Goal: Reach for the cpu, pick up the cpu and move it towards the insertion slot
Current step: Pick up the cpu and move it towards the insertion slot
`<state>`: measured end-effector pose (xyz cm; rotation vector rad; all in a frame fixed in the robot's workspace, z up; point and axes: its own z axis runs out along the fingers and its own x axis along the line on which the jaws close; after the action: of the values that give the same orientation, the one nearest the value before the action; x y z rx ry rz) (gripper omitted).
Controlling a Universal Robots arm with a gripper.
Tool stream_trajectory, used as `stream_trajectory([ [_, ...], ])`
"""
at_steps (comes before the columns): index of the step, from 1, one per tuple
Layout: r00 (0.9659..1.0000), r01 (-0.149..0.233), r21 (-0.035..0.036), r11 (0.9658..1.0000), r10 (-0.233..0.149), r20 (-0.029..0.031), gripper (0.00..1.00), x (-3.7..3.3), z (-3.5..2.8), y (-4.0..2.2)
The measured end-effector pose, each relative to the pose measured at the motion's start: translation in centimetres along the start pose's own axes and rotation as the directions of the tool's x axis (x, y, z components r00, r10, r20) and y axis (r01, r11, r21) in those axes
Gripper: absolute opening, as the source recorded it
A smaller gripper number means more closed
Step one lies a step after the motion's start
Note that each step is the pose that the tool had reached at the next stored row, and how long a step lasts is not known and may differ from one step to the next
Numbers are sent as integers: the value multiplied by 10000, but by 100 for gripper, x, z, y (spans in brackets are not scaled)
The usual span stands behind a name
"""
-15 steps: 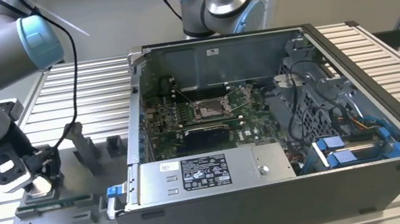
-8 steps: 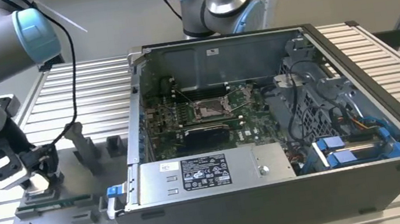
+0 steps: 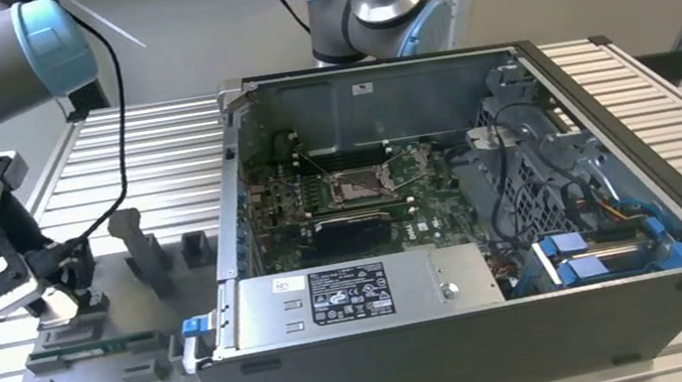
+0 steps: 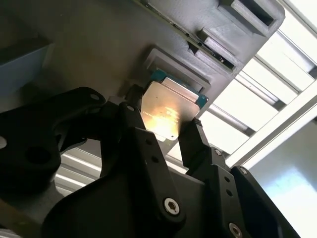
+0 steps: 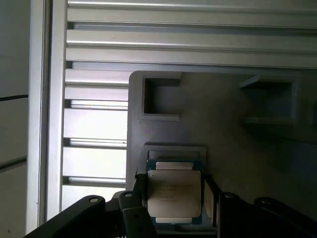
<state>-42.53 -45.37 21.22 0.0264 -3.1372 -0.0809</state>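
Note:
The cpu [image 5: 174,193] is a small silver square chip with a teal rim, lying in a shallow nest of the grey fixture plate [image 5: 218,119]. My gripper [image 5: 174,184] is low over that plate at the exterior view's left [image 3: 58,309]. In both wrist views its black fingers [image 4: 130,115] press against two opposite edges of the cpu [image 4: 166,106], shut on it. The insertion slot [image 3: 358,184] is a square metal-framed socket in the middle of the green board inside the open computer case, well off to the exterior view's right of the gripper.
The open case [image 3: 612,213] has tall metal walls, a power supply box [image 3: 356,294] at its near side and blue-clipped cables [image 3: 591,256] on the right. Grey fixture blocks [image 3: 142,249] stand on the plate beside the gripper. A second arm [image 3: 369,7] stands behind the case.

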Motion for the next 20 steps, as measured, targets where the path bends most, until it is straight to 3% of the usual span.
stream_trajectory([
  [10,10000,0,5,10000,0,-1,0,1,-182,9],
  [15,10000,0,7,10000,0,1,0,1,-303,16],
  [20,10000,0,54,10000,0,-2,0,1,-437,22],
])
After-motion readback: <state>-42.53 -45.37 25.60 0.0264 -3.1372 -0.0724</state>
